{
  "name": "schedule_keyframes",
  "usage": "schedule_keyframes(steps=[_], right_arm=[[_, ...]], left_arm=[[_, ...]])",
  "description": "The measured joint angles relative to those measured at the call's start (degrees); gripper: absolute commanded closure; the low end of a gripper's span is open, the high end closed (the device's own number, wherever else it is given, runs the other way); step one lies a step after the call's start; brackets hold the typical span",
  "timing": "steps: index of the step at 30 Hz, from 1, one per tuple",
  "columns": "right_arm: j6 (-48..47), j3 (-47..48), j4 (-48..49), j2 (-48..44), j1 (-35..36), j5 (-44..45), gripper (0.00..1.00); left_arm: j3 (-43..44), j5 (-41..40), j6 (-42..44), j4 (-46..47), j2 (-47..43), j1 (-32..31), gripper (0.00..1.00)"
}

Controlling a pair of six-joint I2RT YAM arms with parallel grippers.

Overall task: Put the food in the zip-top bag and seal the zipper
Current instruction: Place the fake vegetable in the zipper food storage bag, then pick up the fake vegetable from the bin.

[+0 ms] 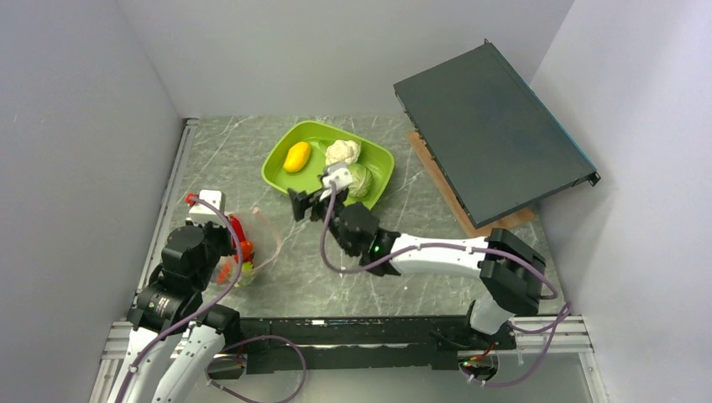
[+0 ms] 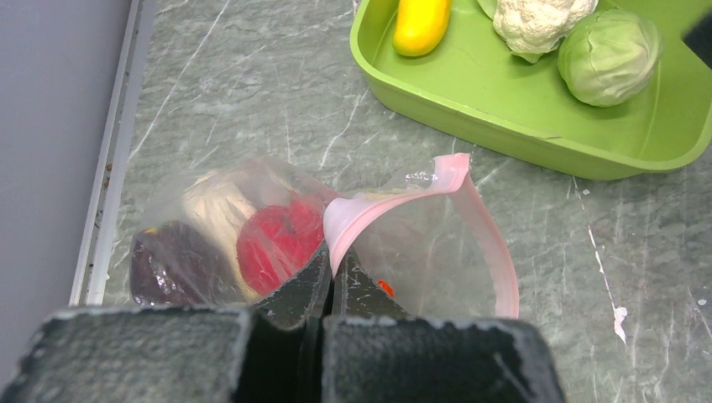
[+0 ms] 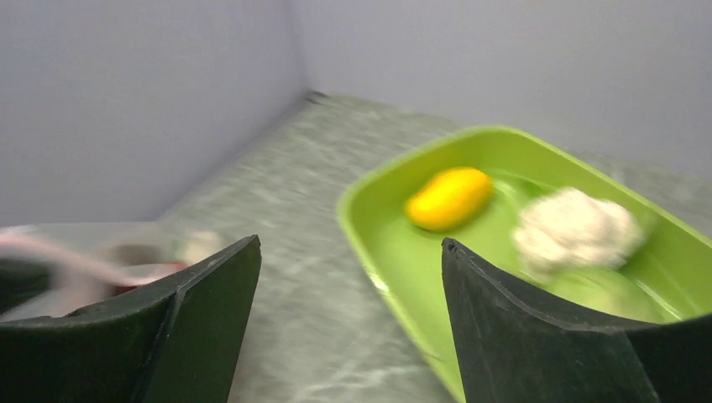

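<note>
**Right gripper (image 3: 348,245) empty at the tray rim, three foods left to bag**

Its jaws stand spread with nothing between them, just beside the near-left rim of the lime-green tray (image 2: 504,126). The left gripper (image 2: 329,270) is clamped on the pink zipper lip of the zip-top bag (image 2: 420,252), propping the mouth up near that same rim. A red piece (image 2: 277,243) and a dark purple one (image 2: 168,264) lie inside. Loading seems half done. Yellow fruit (image 2: 421,23), cauliflower (image 2: 537,21) and cabbage (image 2: 609,56) wait in the tray. Next, probably a reach over the rim to close on the yellow fruit.

- Top external: high above the near edge, looking down on the whole table (image 1: 294,285).
- Left wrist: close, low, facing the lime-green tray (image 2: 504,134).
- Right wrist: low too; all 3 share that tray.
</note>
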Motion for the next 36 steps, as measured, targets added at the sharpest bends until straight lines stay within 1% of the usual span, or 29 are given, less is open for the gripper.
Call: schedule_keyframes(steps=[2, 4, 7, 13, 17, 22, 31, 33, 34, 36], right_arm=[[1.7, 1.3, -6.5, 0.1, -3.9, 0.7, 0.16], [3.6, 5.0, -15.4, 1.9, -7.8, 2.5, 0.15], [5.6, 11.0, -24.9, 5.7, -11.4, 5.6, 0.13], [8.8, 20.8, -41.8, 13.8, -15.0, 11.2, 0.07], [9.0, 26.8, -49.4, 19.1, -15.9, 14.3, 0.04], [7.0, 31.3, -53.7, 24.3, -16.4, 16.4, 0.03], [1.7, 34.7, -54.0, 31.6, -17.9, 17.7, 0.04], [0.8, 35.3, -53.9, 33.2, -18.3, 18.4, 0.07], [0.5, 35.3, -53.8, 33.8, -18.4, 18.8, 0.11], [0.1, 35.3, -53.7, 34.6, -18.6, 19.3, 0.23]], left_arm=[[0.0, 0.0, 0.0, 0.0, 0.0, 0.0, 1.00], [0.0, 0.0, 0.0, 0.0, 0.1, 0.0, 1.00], [0.0, 0.0, 0.0, 0.0, 0.1, 0.0, 1.00], [0.0, 0.0, 0.0, 0.0, 0.1, 0.0, 1.00], [0.0, 0.0, 0.0, 0.0, 0.4, 0.0, 1.00], [0.0, 0.0, 0.0, 0.0, 0.5, 0.0, 1.00], [0.0, 0.0, 0.0, 0.0, 0.6, 0.0, 1.00], [0.0, 0.0, 0.0, 0.0, 0.6, 0.0, 1.00], [0.0, 0.0, 0.0, 0.0, 0.6, 0.0, 1.00], [0.0, 0.0, 0.0, 0.0, 0.6, 0.0, 1.00]])
